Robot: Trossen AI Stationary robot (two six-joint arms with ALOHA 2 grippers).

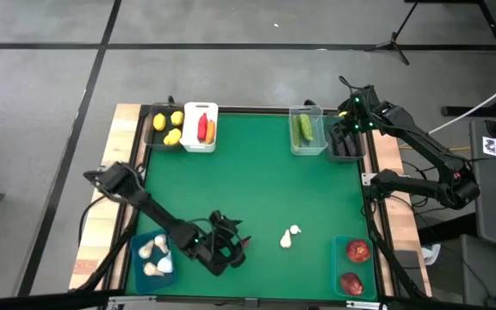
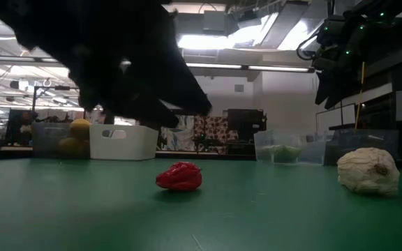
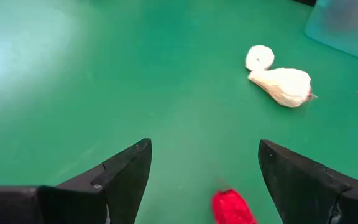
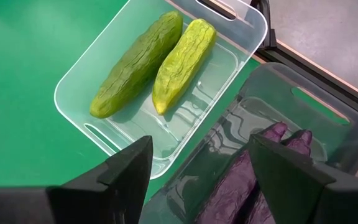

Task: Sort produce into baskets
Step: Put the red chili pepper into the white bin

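A small red chili (image 3: 232, 206) lies loose on the green table (image 1: 257, 194) near its front edge, directly under the left gripper (image 3: 204, 177), whose dark fingers stand wide apart with nothing between them, the chili showing just inside the gap. Two white garlic bulbs (image 1: 290, 236) rest touching each other a little farther along the mat, between the chili and the teal bin (image 1: 352, 266) holding two round red fruits. To take the chili cleanly, the left gripper would do well to centre the piece between its fingers and come straight down before closing, since the piece is small and could roll or be nudged aside; the white basket (image 1: 200, 127) at the far edge, already holding red and orange pieces, looks the likely destination. The right gripper (image 4: 197, 168) hangs open and empty above the far-right bins, over the clear basket (image 4: 104, 134) of two green cucumbers (image 4: 157, 62) and the dark one with purple eggplants (image 4: 253, 174).
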